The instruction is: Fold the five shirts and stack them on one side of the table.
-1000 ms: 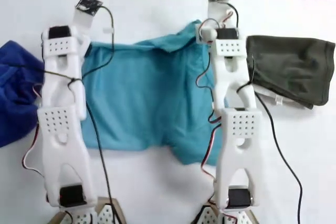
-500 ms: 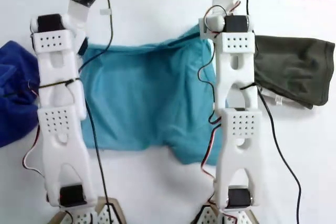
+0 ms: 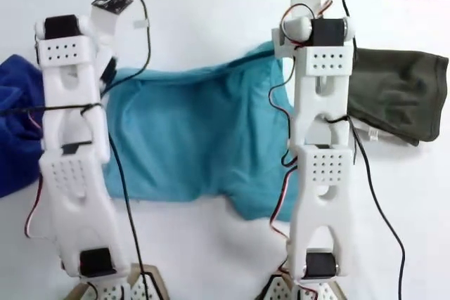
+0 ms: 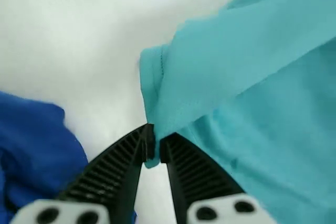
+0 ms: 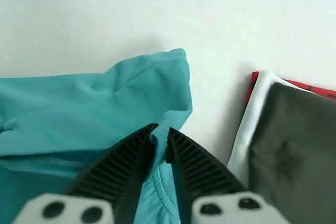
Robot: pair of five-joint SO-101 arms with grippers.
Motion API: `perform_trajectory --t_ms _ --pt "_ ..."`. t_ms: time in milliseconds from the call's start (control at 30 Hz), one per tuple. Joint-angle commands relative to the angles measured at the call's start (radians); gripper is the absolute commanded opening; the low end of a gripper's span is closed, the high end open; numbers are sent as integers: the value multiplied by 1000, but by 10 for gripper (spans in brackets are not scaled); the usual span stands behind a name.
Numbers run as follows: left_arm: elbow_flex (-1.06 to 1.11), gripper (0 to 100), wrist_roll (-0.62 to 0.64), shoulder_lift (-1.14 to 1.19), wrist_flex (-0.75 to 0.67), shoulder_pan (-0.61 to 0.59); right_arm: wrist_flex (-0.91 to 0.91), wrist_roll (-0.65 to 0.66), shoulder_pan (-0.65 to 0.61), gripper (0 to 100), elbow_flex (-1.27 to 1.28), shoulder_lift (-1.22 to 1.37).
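Over the last second both arms have stretched toward the top of the frame and risen, the left arm also swinging slightly to the left. They take the upper edge of the teal shirt (image 3: 197, 131) with them, so it now sags in a shallow curve between the two grips. The lower edge still lies flat on the white counter (image 3: 211, 12). I read this as the start of a fold. With the upper edge off the counter, it can be carried over toward the bottom of the frame.

The left hand (image 4: 155, 142) is closed almost fully, pinching a bunched corner of teal cloth at its tips, with the blue shirt (image 3: 17, 131) heaped just beside it at the left edge. The right hand (image 5: 160, 135) is likewise clamped on the shirt's other upper corner. A folded dark green shirt (image 3: 397, 96) lies close by at the upper right. Both arms run nearly straight up the frame, flanking the teal shirt in the centre.
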Motion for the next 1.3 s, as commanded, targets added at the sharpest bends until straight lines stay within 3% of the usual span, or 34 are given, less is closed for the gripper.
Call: perform_trajectory --t_ms 0,567,833,1267 --pt "234 26 -6 -229 11 -5 25 8 19 19 46 -116" --pt "1139 26 -66 -876 -227 -37 10 37 -7 19 1002 -877" --pt "1291 26 -86 -962 -226 -37 -8 89 -8 19 1356 -1141" --pt "1348 26 -192 -956 -227 -161 -338 276 13 19 2170 -1606"
